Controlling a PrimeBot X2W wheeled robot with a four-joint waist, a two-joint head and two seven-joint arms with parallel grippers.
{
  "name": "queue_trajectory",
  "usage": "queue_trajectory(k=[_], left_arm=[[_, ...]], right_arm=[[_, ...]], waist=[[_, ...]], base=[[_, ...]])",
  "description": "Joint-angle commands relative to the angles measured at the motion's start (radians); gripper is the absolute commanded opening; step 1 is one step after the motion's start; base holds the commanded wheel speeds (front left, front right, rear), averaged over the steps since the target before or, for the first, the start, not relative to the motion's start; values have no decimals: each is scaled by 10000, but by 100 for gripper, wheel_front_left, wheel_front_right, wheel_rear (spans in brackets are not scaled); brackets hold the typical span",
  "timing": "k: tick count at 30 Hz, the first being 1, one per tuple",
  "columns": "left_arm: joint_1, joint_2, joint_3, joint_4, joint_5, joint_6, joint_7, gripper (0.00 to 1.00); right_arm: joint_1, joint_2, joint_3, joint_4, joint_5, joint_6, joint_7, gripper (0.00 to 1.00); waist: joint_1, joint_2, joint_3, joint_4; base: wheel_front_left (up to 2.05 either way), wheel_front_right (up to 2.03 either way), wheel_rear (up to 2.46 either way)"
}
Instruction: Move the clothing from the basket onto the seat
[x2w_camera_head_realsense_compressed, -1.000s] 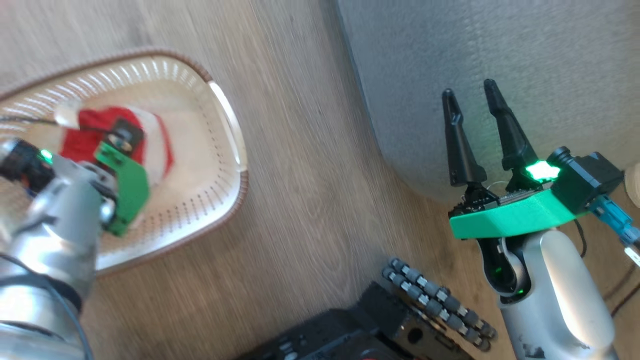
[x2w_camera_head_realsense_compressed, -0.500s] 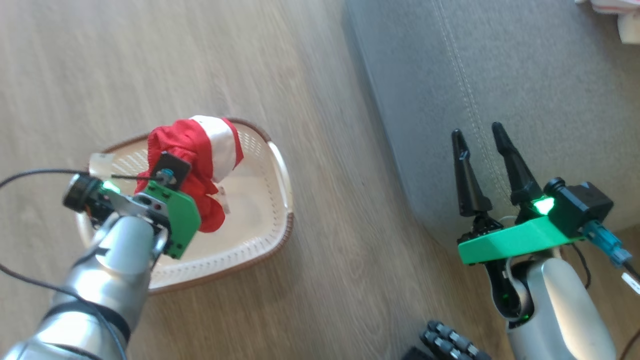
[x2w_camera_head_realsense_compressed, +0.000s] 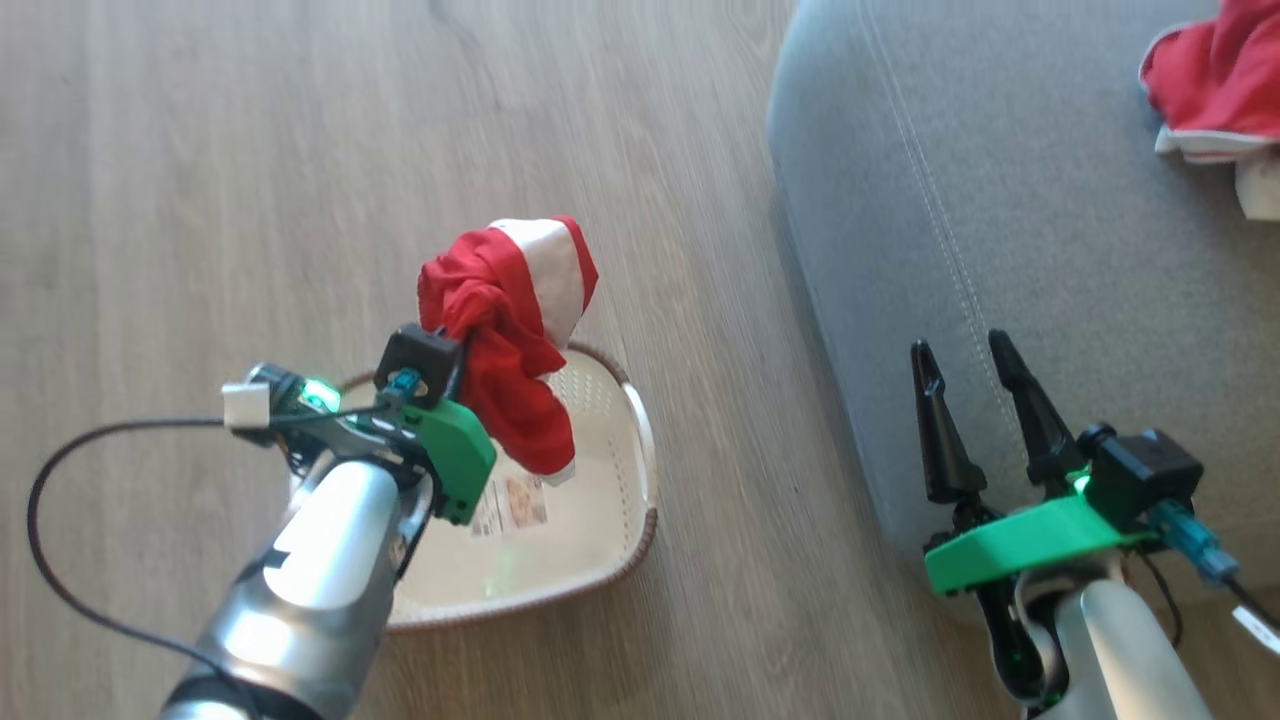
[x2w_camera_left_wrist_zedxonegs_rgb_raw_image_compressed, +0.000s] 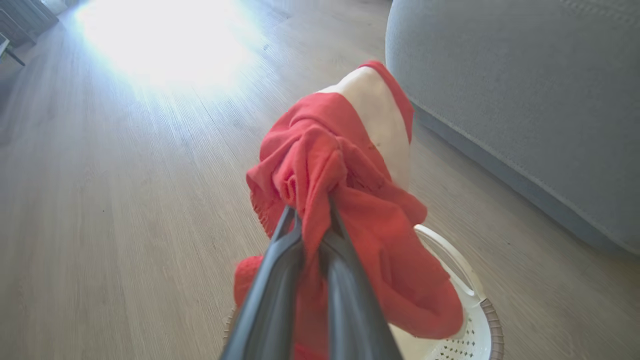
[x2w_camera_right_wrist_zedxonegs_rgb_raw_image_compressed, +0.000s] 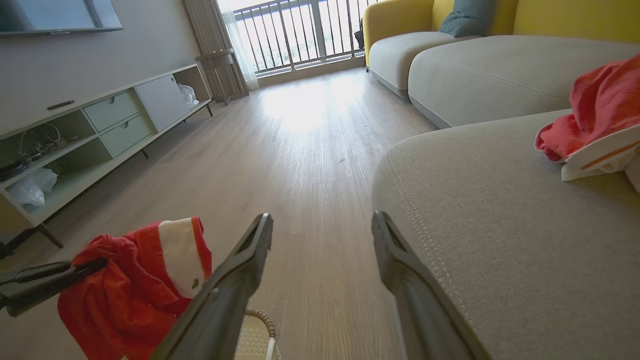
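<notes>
**Last garment out of the basket, seat next**

We log the change first. A second ago the red-and-white garment (x2w_camera_head_realsense_compressed: 510, 330) lay down in the basket (x2w_camera_head_realsense_compressed: 650, 530) with the left pincer (x2w_camera_left_wrist_zedxonegs_rgb_raw_image_compressed: 310, 220) on it. Now it hangs bunched in that pincer, jaws pinched narrow on the fabric, lifted clear above the basket's far rim. The head camera has also swung, so the framing shift is not a move of the things.

The basket bottom shows just its label sticker (x2w_camera_head_realsense_compressed: 510, 505), so we judge the basket emptied. What remains is the carry across to the seat (x2w_camera_head_realsense_compressed: 1050, 200), well to the robot's right. The other garment (x2w_camera_head_realsense_compressed: 1215, 80) already lies on the seat's far corner.

The right pincer (x2w_camera_head_realsense_compressed: 958, 345) has not changed: jaws wide, holding nothing, at the seat's near edge.

The basket sits on a pale wood-plank floor (x2w_camera_head_realsense_compressed: 250, 150) with strong window glare. The room has a low cabinet (x2w_camera_right_wrist_zedxonegs_rgb_raw_image_compressed: 100, 125), a balcony railing (x2w_camera_right_wrist_zedxonegs_rgb_raw_image_compressed: 300, 30) and a yellow sofa (x2w_camera_right_wrist_zedxonegs_rgb_raw_image_compressed: 400, 20).
</notes>
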Motion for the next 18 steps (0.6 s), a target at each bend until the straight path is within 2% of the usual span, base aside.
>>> queue_trajectory(k=[1,10,18], left_arm=[[-86,121,446,-586,-119,102,-135,0],[571,-2,1195,-3142,-204,415,-136,0],[1084,-204,1700,-5364,-136,463,-137,0]], right_arm=[[85,-91,217,-255,-115,-2,-65,100],[474,-91,210,-199,-285,-2,-65,100],[700,-91,329,-135,-348,-2,-65,100]], waist=[[1,-1,-526,269],[1,-1,-1279,545],[1,-1,-1640,660]], base=[[0,0,0],[0,0,0],[0,0,0]])
